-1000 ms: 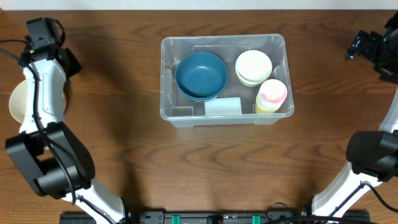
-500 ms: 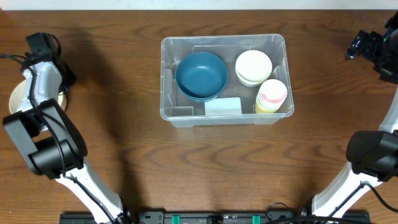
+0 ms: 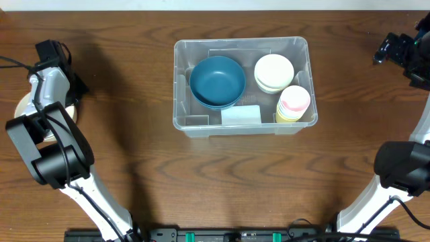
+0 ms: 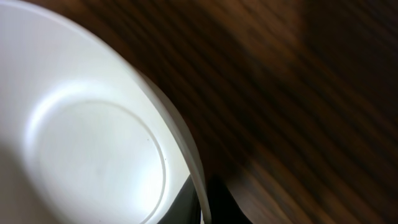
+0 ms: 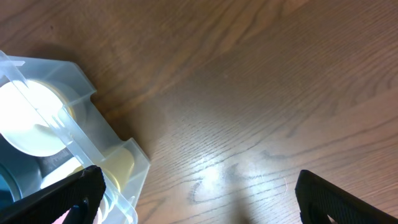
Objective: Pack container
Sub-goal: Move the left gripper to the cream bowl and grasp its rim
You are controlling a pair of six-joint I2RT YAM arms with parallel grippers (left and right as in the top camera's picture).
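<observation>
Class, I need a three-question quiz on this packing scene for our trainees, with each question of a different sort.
1. True or false: the blue bowl lies inside the clear container.
2. Which gripper pinches the rim of the white bowl? A the left gripper; B the right gripper.
3. Fill in: the right gripper's jaws stand ____.
Key: 1 true; 2 A; 3 open.

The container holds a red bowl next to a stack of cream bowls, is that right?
Not quite: the overhead view shows the bowl in the container is blue, not red. It does sit next to the stack of cream bowls.
</observation>
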